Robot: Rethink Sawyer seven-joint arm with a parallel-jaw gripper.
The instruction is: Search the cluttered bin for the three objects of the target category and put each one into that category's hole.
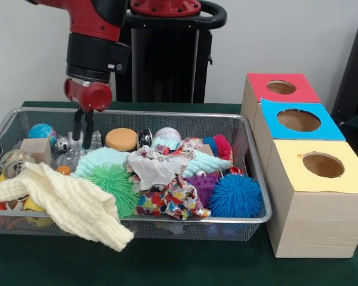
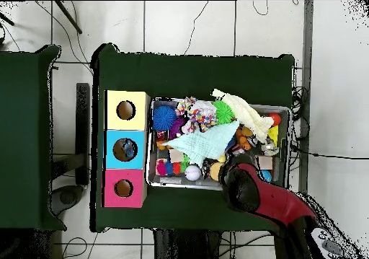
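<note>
Gripper (image 1: 83, 138): mine, fingers fully open, holding nothing, lowered into the far corner of the wire bin (image 1: 258, 179) above a shiny metal toy (image 1: 68, 156). Target category unstated, so I cannot name the three.

Likely candidates, spiky balls: three, green (image 1: 115, 185), blue (image 1: 235, 195), purple (image 1: 203, 185), all at the bin's front. My judgement: light, soft, springy; pinch across the middle.

Boxes with holes: three, red (image 1: 280, 88), blue (image 1: 298, 121), yellow (image 1: 322, 165), beside the bin.

Cloths: cream knit (image 1: 71, 205), teal (image 1: 101, 159), patterned (image 1: 167, 193).
</note>
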